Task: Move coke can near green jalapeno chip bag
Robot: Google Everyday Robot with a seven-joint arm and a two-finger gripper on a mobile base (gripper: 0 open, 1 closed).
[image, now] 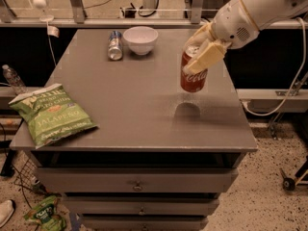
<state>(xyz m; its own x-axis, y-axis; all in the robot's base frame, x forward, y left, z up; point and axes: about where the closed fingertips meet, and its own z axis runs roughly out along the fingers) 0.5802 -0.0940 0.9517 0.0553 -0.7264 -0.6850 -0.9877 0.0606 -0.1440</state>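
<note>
Cream-coloured fingers [206,57] of the gripper [196,52] are pinched onto the upper half of the coke can [194,79]. One broad finger lies slantwise across the can's near side; the other reaches round its far side by the silver top. The can hangs roughly upright, clear of the grey table [139,95], with its dark shadow [186,110] on the tabletop just beneath it. The white arm [255,8] comes in from the upper right.

All this is over the right part of the table, about midway between its near and far edges. At the far edge, left of the gripper, a white bowl [140,39] stands, and just to its left a silver-and-blue can [115,44] lies on its side. The green jalapeno chip bag [53,114] lies flat on the near left corner, its left end hanging a little over the edge, well apart from the coke can, with open tabletop between them.

Below the top, the table's drawers [137,186] face me. A clear water bottle [12,79] stands off to the left of the table, and a smaller green bag [43,215] lies on the floor at the near left.
</note>
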